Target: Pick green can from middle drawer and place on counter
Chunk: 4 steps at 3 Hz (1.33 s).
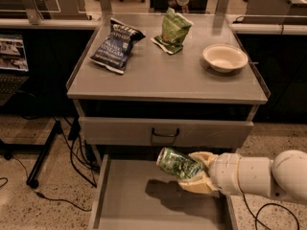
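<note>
The green can (176, 163) lies tilted on its side in my gripper (195, 172), which is shut on it. I hold it above the floor of the open middle drawer (129, 202), near the drawer's back right part, and its shadow falls on the floor below. My white arm (261, 176) comes in from the right. The counter (163, 75) is the grey cabinet top above, higher than the can.
On the counter lie a dark blue snack bag (115, 44) at the left, a crinkled green snack bag (172, 30) at the back middle and a cream bowl (224, 57) at the right. A shut drawer front with a dark loop handle (164, 134) sits just above the can. Cables run on the floor at the left.
</note>
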Each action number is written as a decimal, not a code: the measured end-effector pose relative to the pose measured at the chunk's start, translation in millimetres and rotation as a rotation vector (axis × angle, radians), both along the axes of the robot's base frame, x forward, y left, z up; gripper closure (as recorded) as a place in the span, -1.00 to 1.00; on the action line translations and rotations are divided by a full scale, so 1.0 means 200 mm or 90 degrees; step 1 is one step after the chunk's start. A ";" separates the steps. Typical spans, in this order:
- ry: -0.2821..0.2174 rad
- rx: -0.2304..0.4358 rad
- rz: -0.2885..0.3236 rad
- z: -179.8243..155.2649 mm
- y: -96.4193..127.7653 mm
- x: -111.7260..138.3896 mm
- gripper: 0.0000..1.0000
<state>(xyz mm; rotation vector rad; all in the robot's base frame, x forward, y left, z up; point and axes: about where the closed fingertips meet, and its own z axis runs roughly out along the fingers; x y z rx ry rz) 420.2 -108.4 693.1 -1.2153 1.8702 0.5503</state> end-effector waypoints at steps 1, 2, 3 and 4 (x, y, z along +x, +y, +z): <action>-0.035 0.001 0.015 0.09 0.05 -0.03 1.00; -0.106 -0.004 0.028 0.29 0.08 -0.05 1.00; -0.159 0.002 0.034 0.50 0.12 0.05 1.00; -0.191 0.016 0.035 0.67 0.20 0.22 1.00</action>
